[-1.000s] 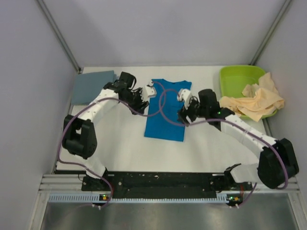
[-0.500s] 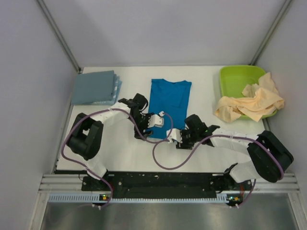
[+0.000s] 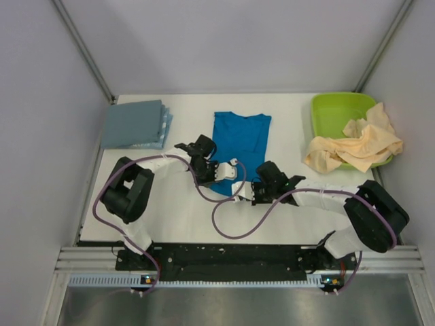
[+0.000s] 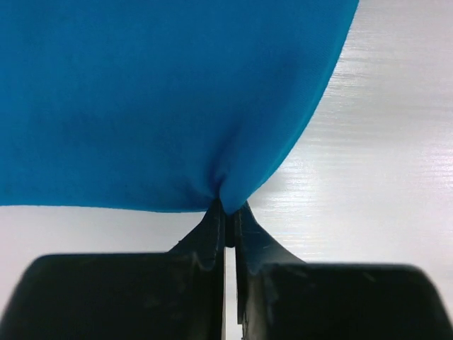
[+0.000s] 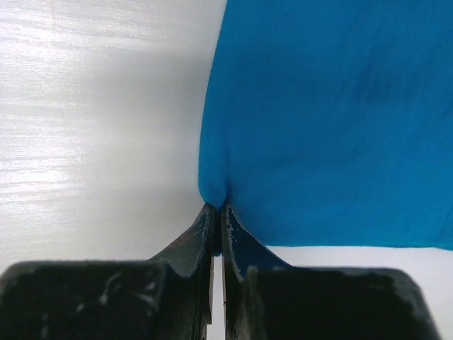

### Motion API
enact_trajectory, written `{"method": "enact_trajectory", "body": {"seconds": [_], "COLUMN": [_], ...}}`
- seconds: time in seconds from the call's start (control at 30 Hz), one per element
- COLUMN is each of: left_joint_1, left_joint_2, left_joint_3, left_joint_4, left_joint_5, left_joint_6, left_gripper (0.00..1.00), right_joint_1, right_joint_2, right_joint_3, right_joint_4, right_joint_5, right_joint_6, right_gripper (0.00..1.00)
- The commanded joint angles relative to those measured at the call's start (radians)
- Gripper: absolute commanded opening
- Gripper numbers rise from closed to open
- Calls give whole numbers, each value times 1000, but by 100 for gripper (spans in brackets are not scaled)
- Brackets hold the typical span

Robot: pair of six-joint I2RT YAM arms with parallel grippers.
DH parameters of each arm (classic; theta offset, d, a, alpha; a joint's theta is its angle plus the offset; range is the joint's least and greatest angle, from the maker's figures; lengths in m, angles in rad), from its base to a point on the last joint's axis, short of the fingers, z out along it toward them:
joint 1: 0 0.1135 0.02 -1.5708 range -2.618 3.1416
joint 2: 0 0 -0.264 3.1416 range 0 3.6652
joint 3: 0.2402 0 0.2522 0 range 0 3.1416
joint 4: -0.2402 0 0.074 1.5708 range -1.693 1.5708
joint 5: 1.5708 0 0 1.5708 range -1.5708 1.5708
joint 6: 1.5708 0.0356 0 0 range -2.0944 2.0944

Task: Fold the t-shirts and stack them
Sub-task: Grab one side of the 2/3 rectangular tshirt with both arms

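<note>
Left claw (image 3: 217,179) is clamped on the near left corner of the blue t-shirt (image 3: 241,136), and in the left wrist view its black fingers (image 4: 212,234) meet almost flush, with a small pucker of blue cloth (image 4: 163,92) drawn into the pinch at the left claw (image 4: 228,209). On the other side, the right claw (image 3: 254,186) grips the near right corner in the same way: in the right wrist view the right claw (image 5: 216,207) is closed tight on a rounded fold of the shirt's edge, the blue fabric (image 5: 340,113) spreading away to the right and bare white desk to the left. From above, the blue t-shirt lies in the middle of the desk (image 3: 170,214) as a narrow strip, collar toward the far edge, its near hem held between the two claws, which sit close together with both arms bent low over the surface. Purple cables (image 3: 224,227) loop across the desk just in front of them. A flat stack of grey-blue shirts (image 3: 132,125) rests at the far left corner, well apart from the blue one. At the far right a cream-peach shirt (image 3: 353,146) hangs crumpled over the near rim of a lime-green tub (image 3: 336,109), partly inside it and partly spilling onto the desk.
</note>
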Motion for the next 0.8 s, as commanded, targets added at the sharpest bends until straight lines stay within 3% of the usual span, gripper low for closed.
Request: {"method": "enact_trajectory", "body": {"seconds": [0.0, 0.2, 0.5, 0.67, 0.77], "left_joint_1": [-12, -6, -9, 24, 93], "left_joint_2": [28, -147, -415, -483, -453], "left_joint_3": [0, -78, -65, 23, 121], "left_joint_4": [-61, -198, -613, -658, -565], "left_joint_5": [-36, 50, 205, 237, 159], "left_joint_6": [-50, -59, 5, -68, -206], "left_gripper": [0, 0, 0, 0, 0], "right_joint_1": [16, 86, 185, 164, 17], "right_joint_2": [-29, -192, -425, -462, -428], "right_joint_3": [28, 82, 254, 335, 349], "right_joint_4": [-102, -344, -744, -765, -681], "right_joint_5": [43, 4, -121, -125, -130], "right_joint_6": [20, 120, 269, 274, 255], "right_gripper": [0, 0, 0, 0, 0]}}
